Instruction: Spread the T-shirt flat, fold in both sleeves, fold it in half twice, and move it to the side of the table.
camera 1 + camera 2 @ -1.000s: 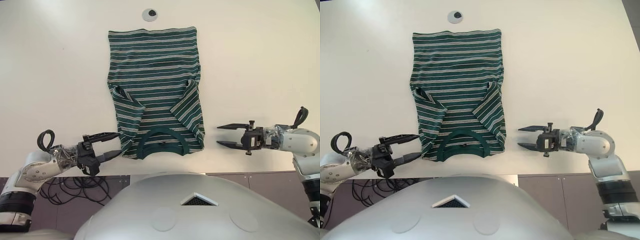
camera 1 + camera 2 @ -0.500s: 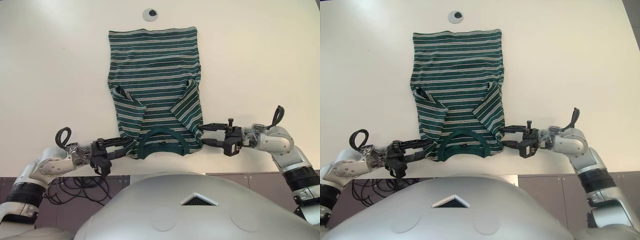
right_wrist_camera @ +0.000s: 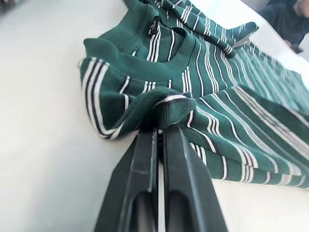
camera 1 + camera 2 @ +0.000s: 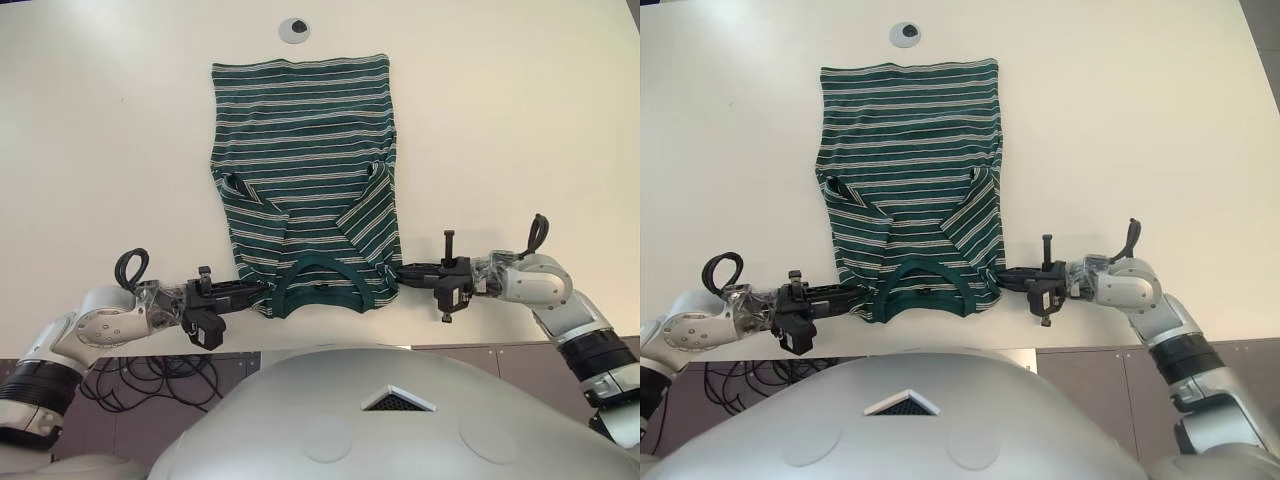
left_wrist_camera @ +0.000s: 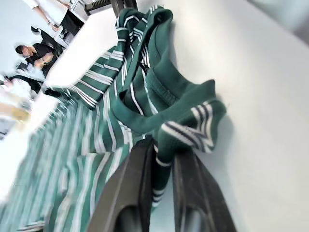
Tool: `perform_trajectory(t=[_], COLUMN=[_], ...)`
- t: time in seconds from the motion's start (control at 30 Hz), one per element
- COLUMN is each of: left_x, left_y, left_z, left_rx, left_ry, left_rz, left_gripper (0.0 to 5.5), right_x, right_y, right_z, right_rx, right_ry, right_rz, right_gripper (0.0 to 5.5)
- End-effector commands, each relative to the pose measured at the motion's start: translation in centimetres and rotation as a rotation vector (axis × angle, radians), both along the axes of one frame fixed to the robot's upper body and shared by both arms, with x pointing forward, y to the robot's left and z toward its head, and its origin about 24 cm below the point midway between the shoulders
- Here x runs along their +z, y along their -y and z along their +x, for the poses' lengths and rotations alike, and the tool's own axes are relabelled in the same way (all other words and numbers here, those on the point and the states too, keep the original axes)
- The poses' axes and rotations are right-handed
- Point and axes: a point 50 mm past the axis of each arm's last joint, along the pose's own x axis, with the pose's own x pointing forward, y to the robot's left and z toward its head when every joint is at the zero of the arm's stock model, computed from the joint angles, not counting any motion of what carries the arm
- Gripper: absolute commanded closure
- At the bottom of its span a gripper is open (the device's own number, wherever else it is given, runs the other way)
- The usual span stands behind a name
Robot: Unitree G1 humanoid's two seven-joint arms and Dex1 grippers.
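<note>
Shirt: dark green white-striped T-shirt (image 4: 300, 170) flat on white table (image 4: 520, 120), sleeves folded in, collar nearest robot.
Grip: left gripper (image 4: 260, 290) and right gripper (image 4: 402, 271) each pinch a near shoulder corner.
Fold: lift both corners level, carry collar to far hem.

Desk: a wide, pale cream top (image 4: 520, 120), plain and matte.
Far side: a small round grey cap (image 4: 294, 29) sat set into the desk top.
Below the near edge: grey-brown cabinet fronts (image 4: 1080, 385) with an upright seam, and a tangle of black cables (image 4: 150, 372) on the left.
Light: even, casting only soft shadows.
</note>
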Motion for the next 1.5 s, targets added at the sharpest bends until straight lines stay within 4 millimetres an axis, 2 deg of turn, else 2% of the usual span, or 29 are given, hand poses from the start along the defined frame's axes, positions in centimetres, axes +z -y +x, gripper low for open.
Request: perform_trajectory(t=[0.03,0.17,0.3,0.4,0.47,0.57,0.7,0.77,0.93,1.13,1.2,1.33,1.5], left_x=[0.4,2.8,3.8,4.3,4.6,4.6,4.2,3.8,1.6,1.5,1.2,0.1,0.4], left_y=[0.5,-0.3,-1.2,-1.8,-2.2,-2.3,-2.6,-3.1,-4.3,-4.6,-4.5,-4.2,-2.8], left_z=[-2.7,-2.2,-2.9,-2.3,-1.4,0.5,3.2,5.1,10.7,16.1,17.6,18.9,20.4], left_rx=[0.059,0.071,0.043,0.061,0.102,0.187,0.332,0.436,0.704,0.827,0.854,0.888,0.871], left_ry=[-0.482,-0.73,-0.901,-0.919,-0.894,-0.81,-0.69,-0.613,-0.421,-0.321,-0.326,-0.335,-0.338], left_rz=[-0.067,-0.139,-0.199,-0.277,-0.339,-0.402,-0.463,-0.488,-0.405,-0.377,-0.344,-0.292,-0.294], left_gripper=[5.48,5.48,5.48,5.48,5.48,5.48,5.48,5.48,5.48,5.48,5.48,5.48,5.48], right_x=[1.1,3.6,5.4,6.1,6.5,6.4,5.1,4.7,3.9,4.2,4.3,3.4,2.4], right_y=[1.2,2.5,3.1,3.4,3.1,2.2,1.8,1.4,0.0,-0.9,-1.0,-1.3,-1.2], right_z=[-0.7,-0.9,-2.0,-2.8,-2.6,-0.5,2.5,4.3,9.9,14.6,15.4,16.1,16.7], right_rx=[-0.04,-0.025,0.046,0.079,0.067,-0.045,-0.226,-0.312,-0.551,-0.7,-0.725,-0.761,-0.809], right_ry=[-0.303,-0.543,-0.698,-0.761,-0.76,-0.673,-0.593,-0.575,-0.504,-0.471,-0.464,-0.471,-0.479], right_rz=[0.023,0.071,0.072,0.087,0.14,0.223,0.242,0.28,0.325,0.363,0.351,0.292,0.257], right_gripper=[5.5,5.5,5.5,5.5,5.5,5.5,5.5,5.5,5.5,5.5,5.5,5.5,5.5])
